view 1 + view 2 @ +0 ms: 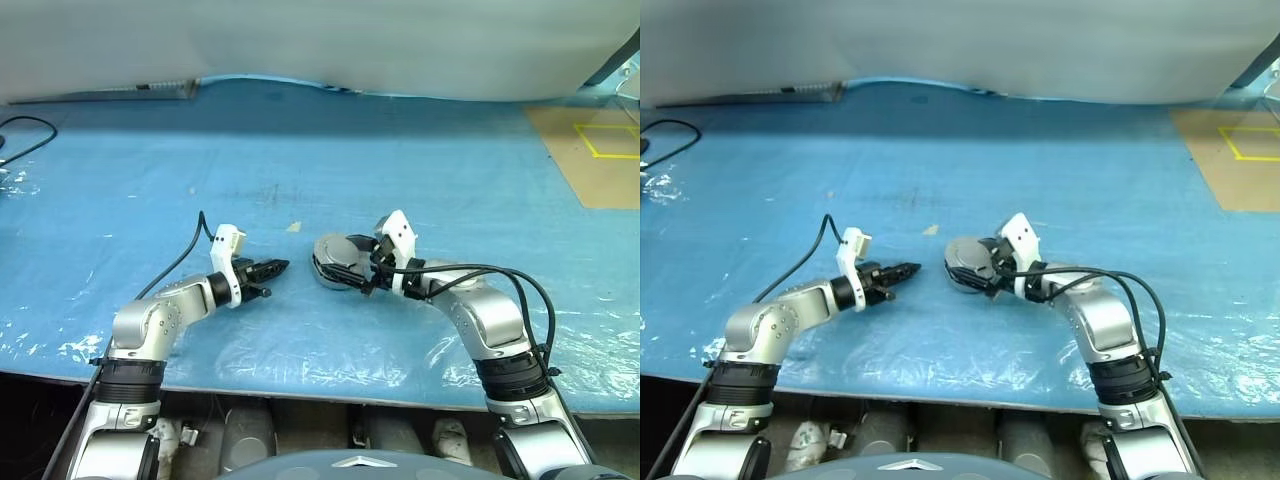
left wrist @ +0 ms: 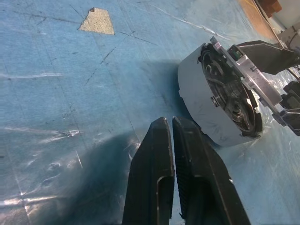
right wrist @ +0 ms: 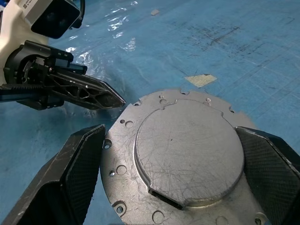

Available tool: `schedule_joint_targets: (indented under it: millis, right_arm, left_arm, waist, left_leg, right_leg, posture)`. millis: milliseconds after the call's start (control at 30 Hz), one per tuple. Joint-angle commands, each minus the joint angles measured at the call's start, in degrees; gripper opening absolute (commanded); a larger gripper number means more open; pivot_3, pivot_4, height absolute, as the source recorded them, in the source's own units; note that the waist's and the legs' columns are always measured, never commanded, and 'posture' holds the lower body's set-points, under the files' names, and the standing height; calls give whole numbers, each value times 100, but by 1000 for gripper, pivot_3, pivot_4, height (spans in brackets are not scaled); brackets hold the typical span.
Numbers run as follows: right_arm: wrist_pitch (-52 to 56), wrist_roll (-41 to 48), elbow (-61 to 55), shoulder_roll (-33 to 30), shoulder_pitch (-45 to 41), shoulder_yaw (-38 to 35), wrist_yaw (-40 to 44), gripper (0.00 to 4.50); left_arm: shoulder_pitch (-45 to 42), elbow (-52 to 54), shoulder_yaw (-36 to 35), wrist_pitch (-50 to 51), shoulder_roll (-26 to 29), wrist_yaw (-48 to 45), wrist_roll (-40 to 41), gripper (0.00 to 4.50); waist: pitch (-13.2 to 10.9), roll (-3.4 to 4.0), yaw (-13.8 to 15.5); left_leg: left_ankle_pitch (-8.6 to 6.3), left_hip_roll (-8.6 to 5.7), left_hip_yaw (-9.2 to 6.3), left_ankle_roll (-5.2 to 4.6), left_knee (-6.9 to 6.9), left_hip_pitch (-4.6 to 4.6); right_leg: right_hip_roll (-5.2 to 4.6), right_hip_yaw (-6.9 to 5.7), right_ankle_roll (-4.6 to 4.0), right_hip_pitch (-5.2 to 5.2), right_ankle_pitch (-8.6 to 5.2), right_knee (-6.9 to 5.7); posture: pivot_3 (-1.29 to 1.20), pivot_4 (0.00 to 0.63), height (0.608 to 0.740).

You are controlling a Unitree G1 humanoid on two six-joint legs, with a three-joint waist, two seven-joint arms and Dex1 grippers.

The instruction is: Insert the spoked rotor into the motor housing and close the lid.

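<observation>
Blue plastic-covered counter (image 1: 300,150), seen from above. Left of the motor housing (image 2: 206,108), the left tool (image 1: 275,267) has its two black fingers (image 2: 154,178) pressed together, holding nothing, tips near the housing but apart from it. The round grey housing sits flat at the centre of the counter. Over it is the lid (image 3: 187,154), which the right tool (image 3: 183,187) grips at opposite edges, fingers spread wide. A small tan scrap (image 1: 293,227) lies just beyond the housing.
</observation>
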State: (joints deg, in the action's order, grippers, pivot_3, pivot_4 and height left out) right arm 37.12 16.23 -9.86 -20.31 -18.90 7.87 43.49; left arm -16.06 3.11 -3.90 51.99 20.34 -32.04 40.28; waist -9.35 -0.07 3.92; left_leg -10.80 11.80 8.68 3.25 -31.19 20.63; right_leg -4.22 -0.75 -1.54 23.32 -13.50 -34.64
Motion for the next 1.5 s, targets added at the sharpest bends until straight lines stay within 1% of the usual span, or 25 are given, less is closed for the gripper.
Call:
schedule_joint_targets:
  millis: [33, 167, 300, 500, 600, 667, 767, 900, 1133, 1233, 1500]
  right_arm:
    - [-423, -332, -46, -32, 16, 406, -82, 4485]
    - [-1060, -917, 368, 69, -85, 878, -301, 4485]
    - [-1582, -1310, 914, 222, -193, 1182, -433, 4485]
    - [-2034, -1794, 1352, 77, -281, 1388, -468, 4485]
    - [-2250, -2137, 1653, -69, -328, 1553, -535, 4485]
    - [-2161, -2102, 1722, -38, -342, 1540, -526, 4485]
    - [-1779, -1853, 1725, 134, -376, 1412, -472, 4485]
    - [-1463, -1808, 1782, 223, -435, 1376, -437, 4485]
    - [-1372, -1822, 1896, 265, -516, 1411, -402, 4485]
    - [-1372, -1831, 1930, 288, -542, 1416, -409, 4485]
    - [-1387, -1842, 1979, 340, -572, 1422, -423, 4485]
  left_arm:
    - [-114, 74, -240, -90, -5, 30, 55, 168]
    - [-173, -9, -561, -184, -30, 144, 89, 168]
    - [-183, -44, -669, -245, -19, 153, 18, 168]
    - [-125, 5, -712, -317, -12, 174, -16, 168]
    - [-93, 30, -693, -330, -16, 151, -3, 168]
    - [-93, 56, -670, -309, -17, 119, 23, 168]
    - [-129, 79, -667, -272, -11, 70, 78, 168]
    - [-172, 71, -657, -269, 5, 36, 79, 168]
    - [-384, 240, -619, 83, -75, -9, 437, 168]
    - [-473, 270, -602, 247, -191, 68, 590, 168]
    - [-522, 79, -122, 167, -300, 56, 255, 168]
  waist:
    - [0, 0, -1]
    - [0, -1, -27]
    - [1, -1, -106]
    - [3, -4, -157]
    - [3, -5, -154]
    - [3, -5, -142]
    - [5, -8, -139]
    - [7, -10, -152]
    - [8, -12, -157]
    - [8, -11, -158]
    - [9, -12, -165]
  left_leg:
    - [0, 0, 0, 0, -1, 0]
    - [0, 2, 0, 1, -6, -4]
    - [0, 2, 0, 1, -13, -9]
    - [0, 2, -1, 0, -16, -8]
    - [0, 2, -1, 0, -16, -12]
    - [0, 2, 0, -1, -18, -47]
    - [-1, 2, 0, -2, -20, -61]
    - [-1, 4, 1, -2, -19, -60]
    - [-1, 5, 3, -2, -19, -61]
    - [-1, 5, 4, -2, -17, -60]
    - [-1, 5, 5, -2, -14, -60]
  right_leg:
    - [0, 0, 0, 0, 0, -1]
    - [1, 0, -2, 0, 0, -9]
    - [0, 1, -5, -7, 2, -11]
    - [0, 1, -7, -10, 3, -12]
    - [0, 1, -9, -30, 4, -12]
    - [-3, 1, -10, -44, 5, -12]
    - [-4, 1, -11, -61, 5, -13]
    - [-3, 1, -15, -61, 7, -13]
    - [-3, 2, -20, -61, 10, -13]
    - [-2, 3, -21, -63, 11, -14]
    - [-2, 4, -20, -63, 11, -12]
  posture:
    - [0, 150, 740]
    - [0, 150, 740]
    - [0, 150, 740]
    - [0, 150, 740]
    - [0, 150, 740]
    - [0, 150, 740]
    - [0, 150, 740]
    - [0, 150, 740]
    - [0, 150, 740]
    - [0, 150, 740]
    - [0, 150, 740]
